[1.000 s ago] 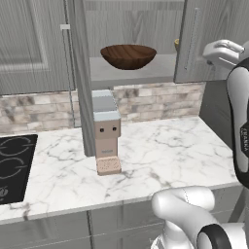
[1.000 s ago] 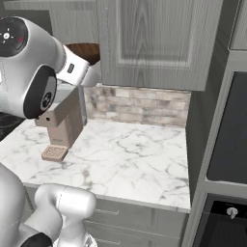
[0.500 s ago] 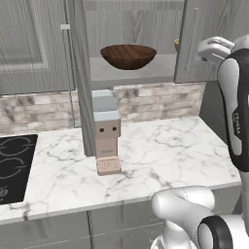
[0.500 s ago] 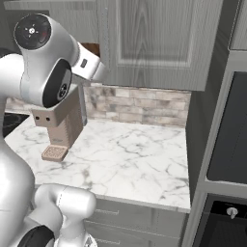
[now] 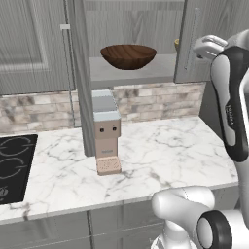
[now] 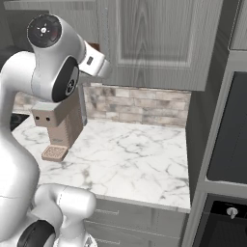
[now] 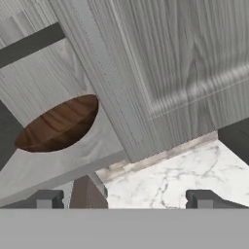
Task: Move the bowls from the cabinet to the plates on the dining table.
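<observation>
The task looks barely begun. The dark wooden bowl (image 5: 128,56) sits on the shelf of the open cabinet (image 5: 136,75), near the shelf's front edge and toward its left side, untouched. At the shelf's right end, just behind the edge of the right-hand door (image 5: 194,39), a small yellowish sliver (image 5: 176,44) peeks out; it may be the second, paler bowl, though too little shows to be sure. The gripper (image 7: 125,198) stands wide open and empty, raised beside the cabinet's right door with the brown bowl (image 7: 59,124) off to one side of its line of sight, well apart from the fingertips (image 7: 47,198). Below, the marble worktop (image 5: 160,151) carries a small coffee machine (image 5: 106,131) near its back edge. Both bowls remain to be grasped, lifted out and carried to the plates.
</observation>
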Controlling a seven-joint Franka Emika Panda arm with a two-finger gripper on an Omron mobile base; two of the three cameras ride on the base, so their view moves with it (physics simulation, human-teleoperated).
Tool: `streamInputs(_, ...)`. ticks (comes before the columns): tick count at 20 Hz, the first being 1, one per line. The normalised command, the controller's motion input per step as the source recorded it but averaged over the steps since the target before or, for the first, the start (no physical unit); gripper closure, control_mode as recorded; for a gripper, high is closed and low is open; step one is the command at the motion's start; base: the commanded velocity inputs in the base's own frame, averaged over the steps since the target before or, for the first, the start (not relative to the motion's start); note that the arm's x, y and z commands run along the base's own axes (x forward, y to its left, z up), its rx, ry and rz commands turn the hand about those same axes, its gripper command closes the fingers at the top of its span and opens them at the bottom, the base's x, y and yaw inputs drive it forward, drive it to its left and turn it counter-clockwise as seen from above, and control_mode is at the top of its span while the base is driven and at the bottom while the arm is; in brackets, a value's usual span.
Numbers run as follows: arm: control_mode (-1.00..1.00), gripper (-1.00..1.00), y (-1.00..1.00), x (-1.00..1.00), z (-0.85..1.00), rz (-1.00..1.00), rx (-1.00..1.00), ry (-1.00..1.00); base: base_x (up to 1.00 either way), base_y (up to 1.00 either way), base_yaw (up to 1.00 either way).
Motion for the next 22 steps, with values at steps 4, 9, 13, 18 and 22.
streamInputs(4, -1.0, -1.0, -0.08, 0.19, 0.0, 0.0, 0.0, 0.0, 0.0, 0.0, 0.0)
streamInputs(9, -1.0, -1.0, -0.11, 0.14, 0.0, 0.0, 0.0, 0.0, 0.0, 0.0, 0.0)
streamInputs(13, -1.0, -1.0, -0.07, 0.11, 0.0, 0.0, 0.01, 0.0, 0.0, 0.0, 0.0)
streamInputs(18, -1.0, -1.0, -0.1, 0.21, 0.0, 0.0, 0.0, 0.0, 0.0, 0.0, 0.0)
streamInputs(22, -1.0, -1.0, -0.14, 0.27, 0.0, 0.0, 0.0, 0.0, 0.0, 0.0, 0.0)
